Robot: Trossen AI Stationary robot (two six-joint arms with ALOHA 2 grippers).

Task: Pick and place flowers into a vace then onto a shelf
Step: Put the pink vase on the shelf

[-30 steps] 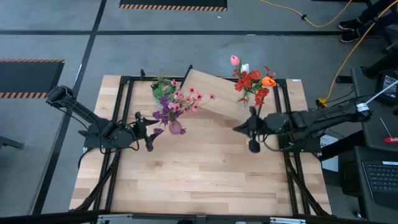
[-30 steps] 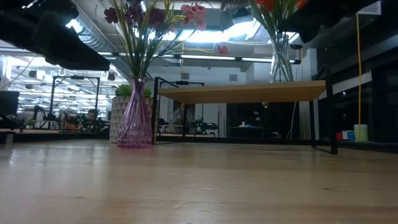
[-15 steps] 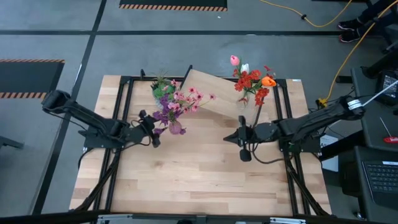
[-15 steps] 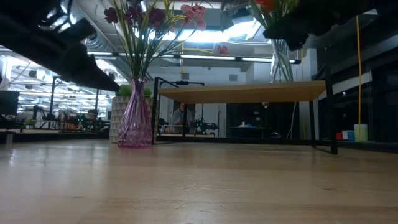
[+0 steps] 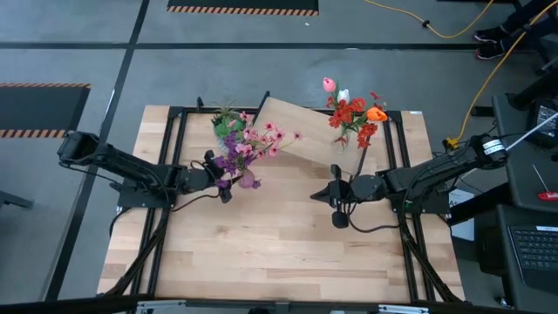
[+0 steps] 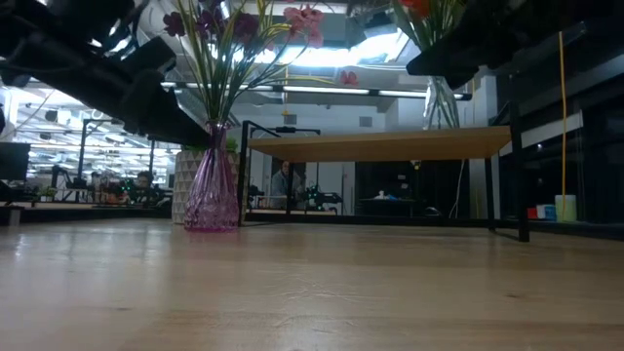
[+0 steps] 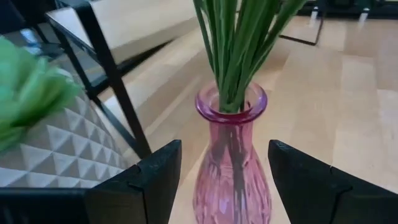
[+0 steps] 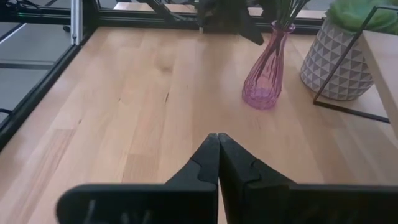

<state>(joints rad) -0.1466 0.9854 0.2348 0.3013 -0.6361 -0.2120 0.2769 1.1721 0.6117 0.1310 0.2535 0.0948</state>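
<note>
Closer now, the left gripper [image 7: 221,186] has slid up to the pink vase [image 7: 231,163], fingers spread either side, probably not touching. Flowers [image 5: 247,144] stand in it beside the shelf [image 5: 301,131]. Mid-table, the right gripper [image 8: 217,163] sits pinched together, empty.

vase [image 5: 248,180] left of shelf [image 5: 301,133] | flowers [image 5: 248,144] in vase | second bunch [image 5: 353,116] on shelf | potted plant [image 7: 37,134] beside vase

Grey floor [image 5: 261,61] with striped hazard tape is lying around the table, while ceiling lights [image 6: 322,58] are glowing upper centre.
</note>
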